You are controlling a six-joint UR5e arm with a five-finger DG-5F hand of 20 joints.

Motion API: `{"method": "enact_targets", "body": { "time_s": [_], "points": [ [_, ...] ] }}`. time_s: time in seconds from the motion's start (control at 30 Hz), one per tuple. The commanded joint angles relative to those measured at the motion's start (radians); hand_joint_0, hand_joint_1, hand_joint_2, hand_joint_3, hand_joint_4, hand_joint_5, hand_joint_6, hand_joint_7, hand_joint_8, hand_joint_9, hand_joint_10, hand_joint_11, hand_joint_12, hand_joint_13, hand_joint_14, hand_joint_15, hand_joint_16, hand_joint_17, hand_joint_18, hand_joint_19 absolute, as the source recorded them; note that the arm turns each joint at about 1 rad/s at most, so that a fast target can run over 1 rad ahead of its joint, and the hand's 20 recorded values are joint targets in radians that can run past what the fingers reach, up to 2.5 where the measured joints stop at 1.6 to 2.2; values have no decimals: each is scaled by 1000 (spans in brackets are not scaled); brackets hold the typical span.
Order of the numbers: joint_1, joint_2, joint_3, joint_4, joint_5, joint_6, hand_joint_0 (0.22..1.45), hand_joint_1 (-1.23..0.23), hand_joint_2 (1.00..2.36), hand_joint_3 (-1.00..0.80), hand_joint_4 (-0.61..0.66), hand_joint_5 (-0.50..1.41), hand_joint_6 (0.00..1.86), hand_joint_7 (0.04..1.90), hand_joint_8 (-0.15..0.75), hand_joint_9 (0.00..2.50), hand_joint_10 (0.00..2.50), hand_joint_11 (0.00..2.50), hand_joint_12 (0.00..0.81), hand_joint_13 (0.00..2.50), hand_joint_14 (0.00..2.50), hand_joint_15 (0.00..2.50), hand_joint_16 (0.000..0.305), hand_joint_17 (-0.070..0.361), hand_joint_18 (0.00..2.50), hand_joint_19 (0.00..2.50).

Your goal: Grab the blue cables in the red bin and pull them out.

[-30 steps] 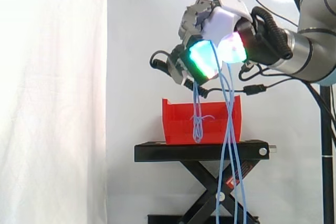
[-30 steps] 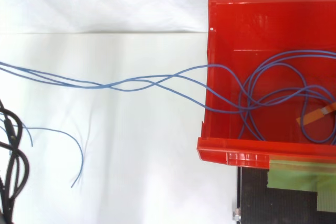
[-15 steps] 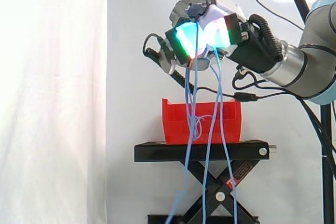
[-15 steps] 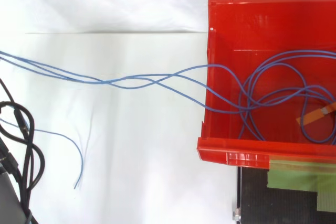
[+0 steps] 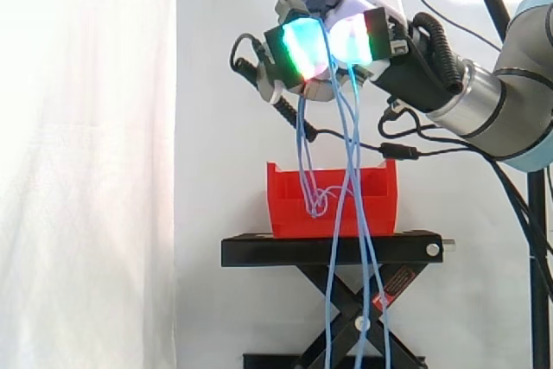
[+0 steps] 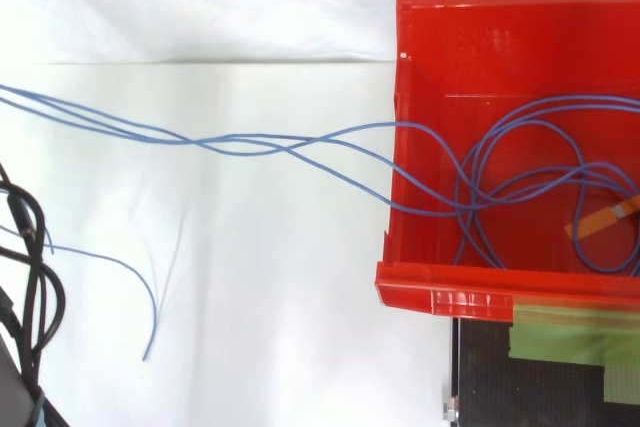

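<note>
Gripping the blue cables high above the red bin, your robot hand curls its glowing fingertips round the strands.
You see the cables hang from the hand, some looping into the bin, others falling past the black stand; from above, coils lie in the bin by an orange strip. A white curtain hangs at the left; the stand's red label is too small to read.

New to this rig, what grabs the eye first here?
The hand, pads glowing cyan-green, sits high above the red bin in the side view. It pinches blue cables that hang into the bin and down past the black stand. From above, blue loops lie in the bin and strands run out over its left wall.
</note>
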Motion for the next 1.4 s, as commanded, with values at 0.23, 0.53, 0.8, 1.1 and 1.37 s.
{"method": "enact_targets", "body": {
  "time_s": [0.23,0.53,0.8,1.1,1.37],
  "points": [
    [1,0,0,83,-117,-229,937,-981,1000,-1000,-72,858,568,740,210,1281,25,1495,297,1419,0,1781,50,112,880,904],
    [2,-2,-1,204,-96,-250,936,-981,1000,-1000,-72,860,549,749,204,1279,26,1493,294,1421,1,1772,50,112,879,903],
    [2,-2,0,161,-29,-163,935,-982,1000,-1000,-74,864,534,760,203,1279,27,1504,299,1420,0,1773,49,111,877,905],
    [10,0,0,3,71,-16,934,-981,1000,-1000,-76,863,533,757,204,1279,26,1494,295,1418,2,1777,50,112,877,903],
    [25,-2,-1,-177,137,93,927,-980,1000,-1000,-68,862,527,759,210,1279,25,1492,298,1415,1,1762,50,112,874,903]
  ]
}}
